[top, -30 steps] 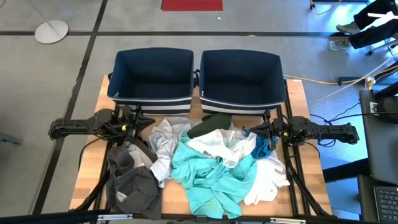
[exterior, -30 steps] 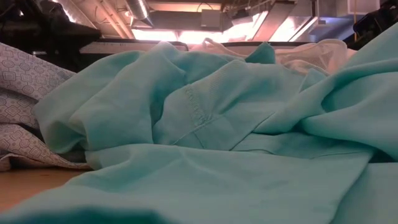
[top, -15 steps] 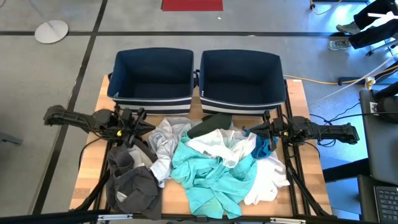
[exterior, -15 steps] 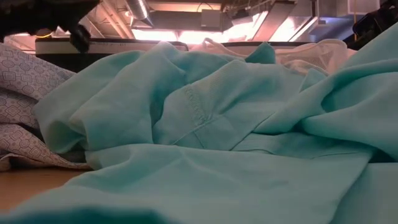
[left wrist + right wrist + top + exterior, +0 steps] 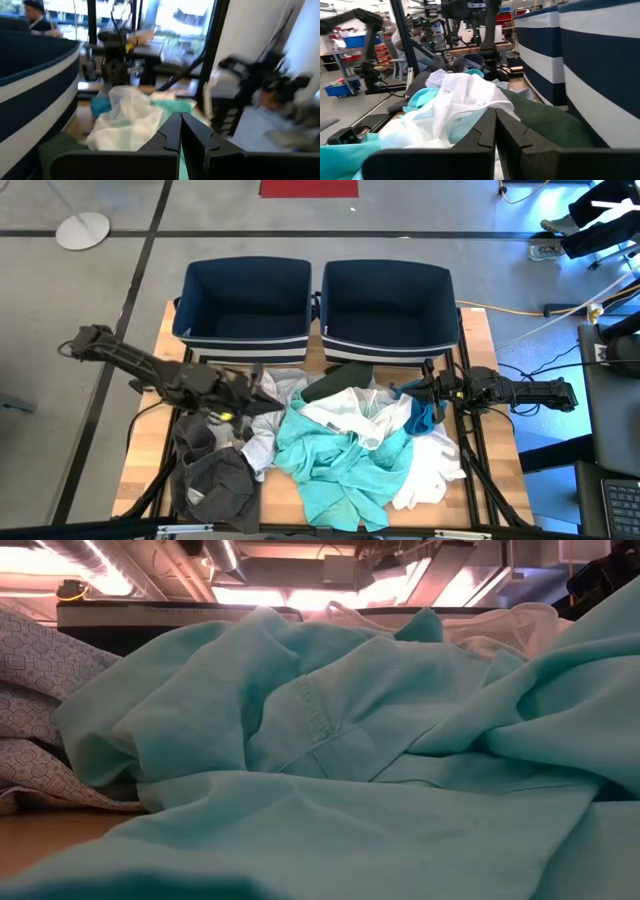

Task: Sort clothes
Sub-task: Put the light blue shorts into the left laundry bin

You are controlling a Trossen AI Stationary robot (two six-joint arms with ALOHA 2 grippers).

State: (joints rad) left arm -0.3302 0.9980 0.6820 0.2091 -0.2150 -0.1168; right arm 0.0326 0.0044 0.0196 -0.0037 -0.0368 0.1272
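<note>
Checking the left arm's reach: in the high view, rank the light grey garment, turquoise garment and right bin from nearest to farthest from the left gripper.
1. light grey garment, right beside the left gripper.
2. turquoise garment, pile's middle.
3. right bin, table's far right.

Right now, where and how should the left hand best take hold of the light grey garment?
Probably at the raised fold of the light grey garment on the heap's left edge, coming from above: that ridge stands clear of the turquoise garment. The left hand, fingers together, is beside it.
</note>
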